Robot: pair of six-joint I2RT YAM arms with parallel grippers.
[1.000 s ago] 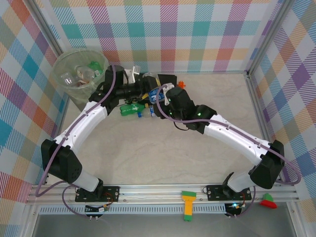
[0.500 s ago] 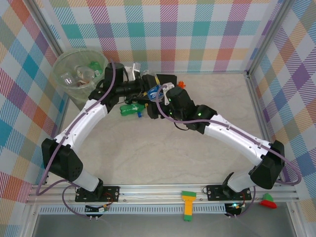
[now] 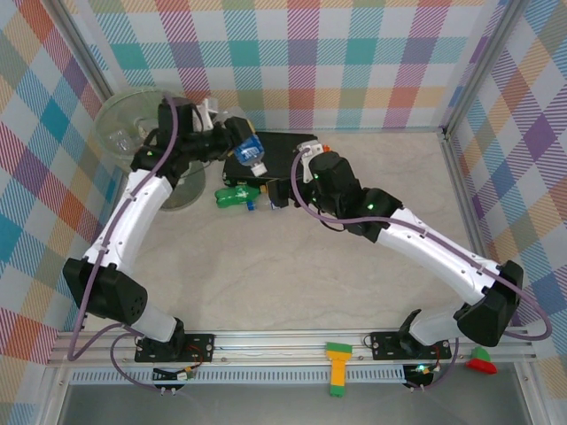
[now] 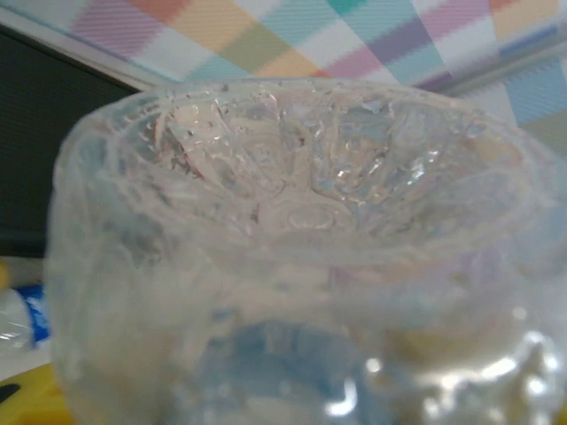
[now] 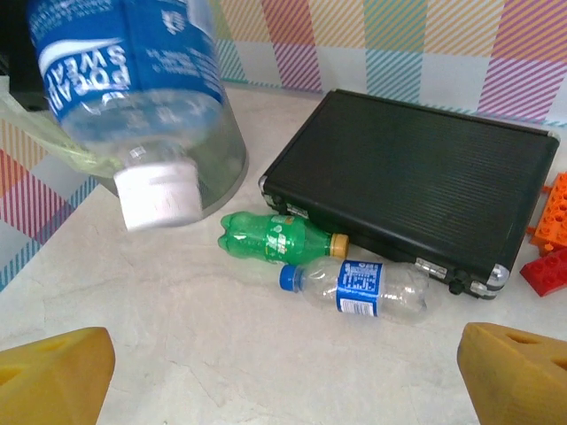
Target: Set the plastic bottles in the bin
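My left gripper (image 3: 236, 142) is shut on a clear bottle with a blue label (image 3: 252, 152), held in the air just right of the bin (image 3: 113, 111), a pale-green translucent bucket at the back left. The bottle's clear base (image 4: 301, 221) hides the left jaws in the left wrist view. Its white cap (image 5: 159, 197) hangs at the upper left of the right wrist view. A green bottle (image 5: 279, 237) and a clear blue-capped bottle (image 5: 359, 288) lie on the table against the black case. My right gripper (image 5: 283, 376) stands open and empty high above the table.
The flat black case (image 5: 416, 186) lies behind the two lying bottles. Orange and red toy pieces (image 5: 554, 239) sit at its right end. More toy pieces rest on the front rail (image 3: 337, 367). Checkered walls and metal posts close in the table.
The left arm has swung left towards the bin, carrying the blue-labelled bottle. The right gripper, shut on that bottle a second ago, has opened and drawn away from it.
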